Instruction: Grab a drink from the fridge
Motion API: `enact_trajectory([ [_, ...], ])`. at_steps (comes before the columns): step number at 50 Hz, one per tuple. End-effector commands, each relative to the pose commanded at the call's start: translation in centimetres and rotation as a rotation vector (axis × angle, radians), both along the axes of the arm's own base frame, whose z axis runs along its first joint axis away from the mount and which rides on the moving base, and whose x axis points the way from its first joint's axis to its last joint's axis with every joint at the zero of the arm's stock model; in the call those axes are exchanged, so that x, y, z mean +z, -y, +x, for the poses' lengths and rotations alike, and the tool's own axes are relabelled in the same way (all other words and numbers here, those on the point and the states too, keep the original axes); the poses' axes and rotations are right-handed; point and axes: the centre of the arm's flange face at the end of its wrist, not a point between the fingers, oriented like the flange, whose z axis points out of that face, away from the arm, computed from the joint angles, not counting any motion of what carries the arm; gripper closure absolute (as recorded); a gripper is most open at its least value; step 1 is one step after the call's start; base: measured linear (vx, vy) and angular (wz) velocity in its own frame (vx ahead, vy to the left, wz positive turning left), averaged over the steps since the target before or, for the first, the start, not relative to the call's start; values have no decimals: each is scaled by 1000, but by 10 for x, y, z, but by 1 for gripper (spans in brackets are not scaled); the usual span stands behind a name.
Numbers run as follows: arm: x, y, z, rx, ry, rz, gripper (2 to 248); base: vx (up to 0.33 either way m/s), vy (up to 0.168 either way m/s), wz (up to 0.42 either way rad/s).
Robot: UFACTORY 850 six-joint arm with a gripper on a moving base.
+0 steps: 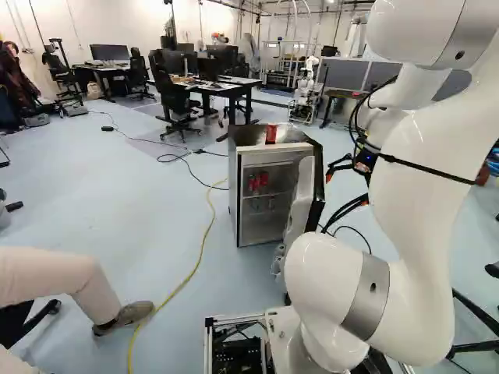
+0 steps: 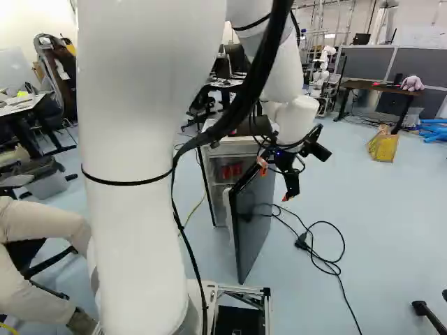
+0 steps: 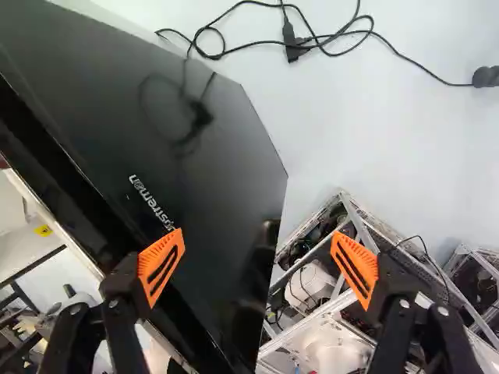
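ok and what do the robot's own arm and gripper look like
The arm is white and rounded, with grey bands, thin black straps and a thick black cable. The gripper is black, its two fingers tipped with slotted orange pads.

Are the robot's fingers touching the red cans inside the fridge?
Apart: the left base view shows the open door between the fingers and the red cans.

Fridge [image 1: 265, 210] and black cable [image 2: 302, 241] on floor [image 1: 117, 202]
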Motion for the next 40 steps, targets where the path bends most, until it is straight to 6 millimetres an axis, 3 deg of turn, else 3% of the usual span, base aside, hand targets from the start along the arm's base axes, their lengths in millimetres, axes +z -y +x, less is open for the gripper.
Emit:
enact_trajectory([
  [40,-1,-64,8,115,-17,12,3,0,0,0],
])
